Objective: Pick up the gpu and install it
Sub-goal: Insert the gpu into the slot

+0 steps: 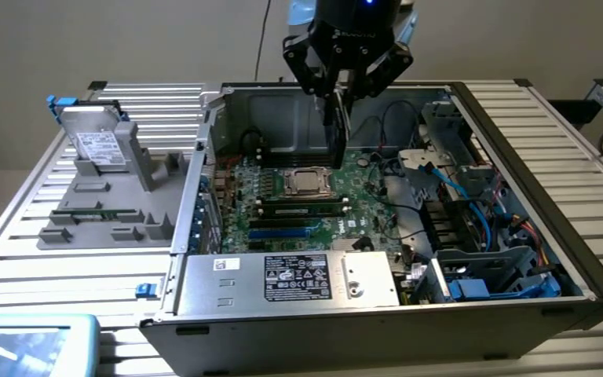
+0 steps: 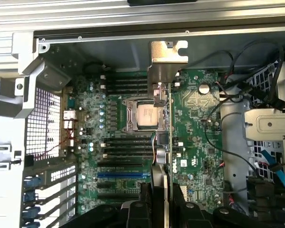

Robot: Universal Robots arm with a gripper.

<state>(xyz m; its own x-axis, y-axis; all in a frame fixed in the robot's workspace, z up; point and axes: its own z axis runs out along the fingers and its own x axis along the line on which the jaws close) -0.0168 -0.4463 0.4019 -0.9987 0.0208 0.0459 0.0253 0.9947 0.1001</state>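
Note:
My gripper (image 1: 341, 93) is shut on the gpu (image 1: 335, 129), which hangs on edge, long side down, over the open computer case (image 1: 511, 157). The card's lower end is above the green motherboard (image 1: 280, 196), close to the CPU socket (image 1: 307, 182). In the wrist view the gpu (image 2: 160, 78) is seen edge-on, its metal end bracket (image 2: 168, 52) toward the case's rear wall, and the gripper (image 2: 162, 192) clamps its near end. It crosses the board beside the CPU socket (image 2: 146, 116). Expansion slots, one of them blue (image 2: 123, 174), lie off to one side of it.
A silver hard drive (image 1: 100, 145) leans in a grey fixture (image 1: 113, 212) at the exterior view's left. Inside the case are the labelled power supply (image 1: 291, 279), memory sticks (image 1: 301, 210), and a drive cage with blue cables (image 1: 480, 267). Black wires (image 2: 218, 128) run near the board.

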